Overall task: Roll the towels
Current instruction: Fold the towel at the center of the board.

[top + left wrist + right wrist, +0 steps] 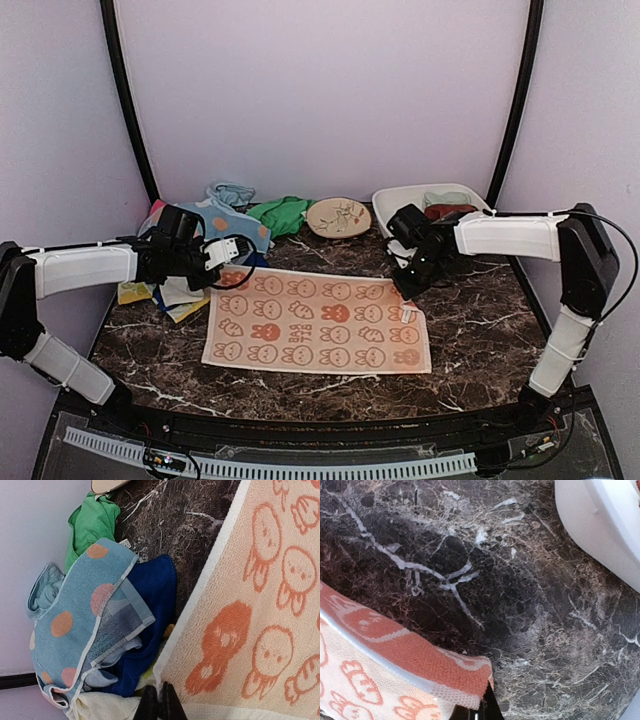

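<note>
An orange and cream bunny-pattern towel (318, 320) is spread out over the dark marble table, its far edge held up. My left gripper (236, 256) is shut on its far left corner (161, 677). My right gripper (410, 288) is shut on its far right corner, which is lifted and folded over to show the orange underside (435, 667). A heap of other towels sits behind the left gripper: light blue with orange dots (75, 615), dark blue (150, 610), green (92, 522), cream (107, 710).
A round cream patterned plate (338, 216) stands at the back middle. A white rectangular tub (400, 200) at the back right holds a dark red and a pale green cloth; its wall shows in the right wrist view (600, 525). Flat grey walls enclose the table.
</note>
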